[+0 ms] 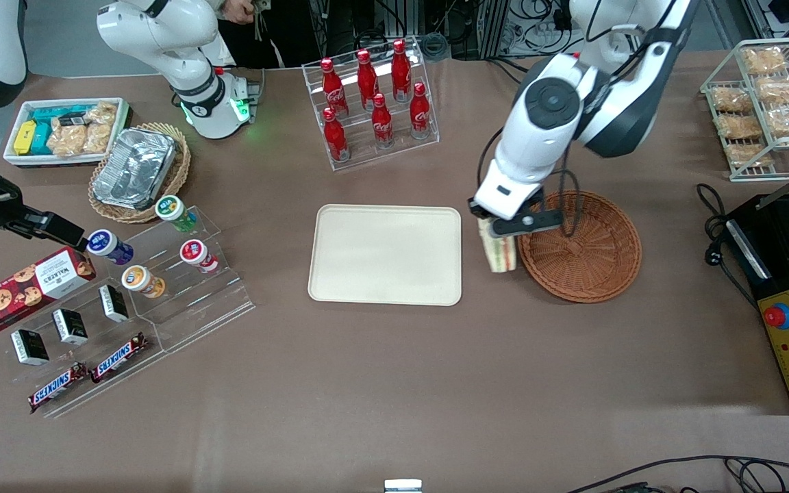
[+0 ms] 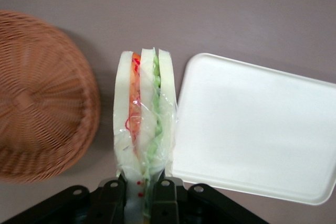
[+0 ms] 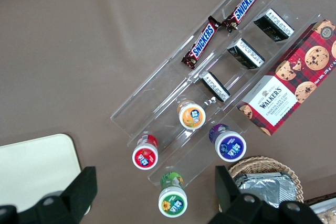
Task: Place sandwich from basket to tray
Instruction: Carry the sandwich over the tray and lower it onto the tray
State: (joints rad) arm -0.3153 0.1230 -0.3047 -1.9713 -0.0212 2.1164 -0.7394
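Note:
My left gripper (image 1: 497, 229) is shut on the sandwich (image 1: 501, 253), a plastic-wrapped wedge of pale bread with orange-red and green filling. It hangs above the bare tablecloth, in the gap between the basket (image 1: 593, 263) and the cream tray (image 1: 385, 255). In the left wrist view the sandwich (image 2: 144, 114) sticks out from between the two black fingers (image 2: 165, 200), with the reddish-brown wicker basket (image 2: 37, 98) on one side and the tray (image 2: 257, 129) on the other. Nothing lies in the basket or on the tray.
A clear rack of red cola bottles (image 1: 374, 103) stands farther from the front camera than the tray. Toward the parked arm's end are a stepped acrylic stand with small tubs and snack bars (image 1: 141, 287), a tan basket holding a foil pan (image 1: 135, 171), and a white bin (image 1: 59, 130). A black machine (image 1: 788, 287) sits at the working arm's end.

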